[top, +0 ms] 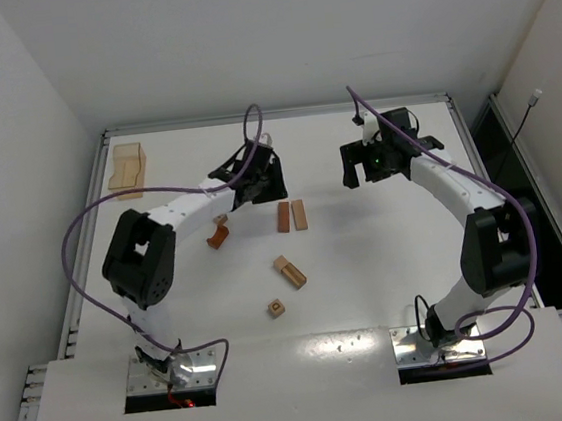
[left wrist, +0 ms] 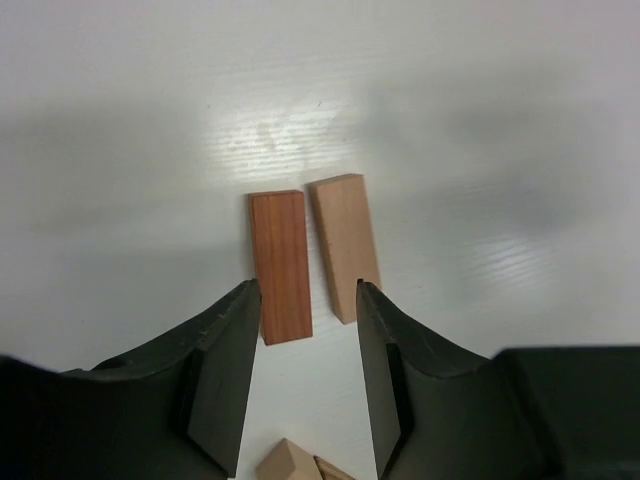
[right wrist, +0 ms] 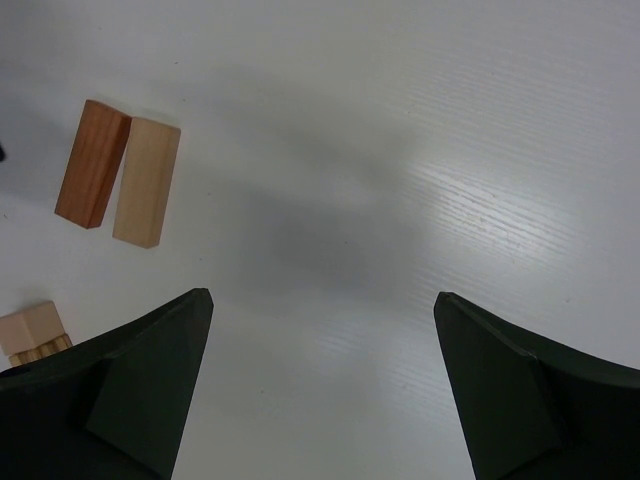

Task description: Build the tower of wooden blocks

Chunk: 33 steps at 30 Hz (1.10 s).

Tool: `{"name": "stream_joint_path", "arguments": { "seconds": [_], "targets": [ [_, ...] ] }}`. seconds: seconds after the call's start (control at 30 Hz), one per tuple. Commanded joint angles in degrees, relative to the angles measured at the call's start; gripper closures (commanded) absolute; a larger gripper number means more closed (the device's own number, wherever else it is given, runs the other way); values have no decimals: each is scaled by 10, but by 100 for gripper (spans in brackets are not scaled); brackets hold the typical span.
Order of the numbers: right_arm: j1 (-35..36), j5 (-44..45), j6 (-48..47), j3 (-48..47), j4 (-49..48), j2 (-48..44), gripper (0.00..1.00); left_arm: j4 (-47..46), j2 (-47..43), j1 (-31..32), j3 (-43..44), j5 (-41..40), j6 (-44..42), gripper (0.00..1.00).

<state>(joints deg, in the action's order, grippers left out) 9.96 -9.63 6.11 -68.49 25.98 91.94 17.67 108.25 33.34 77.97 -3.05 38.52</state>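
Note:
A reddish-brown bar [top: 283, 217] and a light tan bar [top: 300, 215] lie side by side mid-table. A reddish-brown arch piece [top: 219, 238] lies to their left. A tan block pair [top: 289, 271] and a marked cube [top: 276, 308] lie nearer the bases. My left gripper [top: 261, 184] is closing and empty, above and just left of the bars. In the left wrist view the reddish bar [left wrist: 280, 265] and tan bar [left wrist: 345, 245] lie just beyond the closing gripper [left wrist: 306, 290]. My right gripper [top: 362, 172] is open and empty, right of the bars; its wrist view shows it [right wrist: 325, 300] wide open over bare table.
A translucent amber box [top: 128, 169] stands at the far left corner. The right wrist view shows the reddish bar [right wrist: 92, 163], the tan bar [right wrist: 146, 181] and a tan block [right wrist: 32, 333] at its left. A tan block [left wrist: 290, 462] shows at the left wrist view's bottom edge.

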Motion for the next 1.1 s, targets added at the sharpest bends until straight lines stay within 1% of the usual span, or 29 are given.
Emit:
{"name": "stream_joint_path", "arguments": {
  "seconds": [0.0,0.07,0.1,0.17,0.2,0.3,0.37,0.53,0.63,0.83,1.07],
  "targets": [
    [9,-12,7,-9,-18,4,10,-25,-77,-3,-11,-26,-25,61],
    [9,-26,14,-14,-18,18,10,-12,-90,-3,-19,-34,-45,65],
    [9,-31,14,-23,-18,24,10,9,-90,-3,-25,-41,-56,76],
    [15,-31,21,-37,-18,40,10,24,-90,-3,-35,-50,-62,88],
    [22,-26,27,-45,-8,59,10,34,-90,-3,-35,-50,-68,100],
    [42,-3,32,-74,6,96,10,61,-77,-3,-55,-45,-77,100],
    [51,-3,32,-80,11,111,10,61,-70,-3,-74,-39,-77,100],
    [91,22,37,-97,21,155,12,56,-45,-3,-80,-17,-71,100],
    [110,37,37,-109,21,172,12,56,-14,-3,-66,-5,-66,100],
    [116,62,37,-119,32,199,12,62,35,-3,-39,7,-66,100],
    [121,80,43,-130,44,229,12,62,57,-3,-20,7,-61,100]
  ]
}}
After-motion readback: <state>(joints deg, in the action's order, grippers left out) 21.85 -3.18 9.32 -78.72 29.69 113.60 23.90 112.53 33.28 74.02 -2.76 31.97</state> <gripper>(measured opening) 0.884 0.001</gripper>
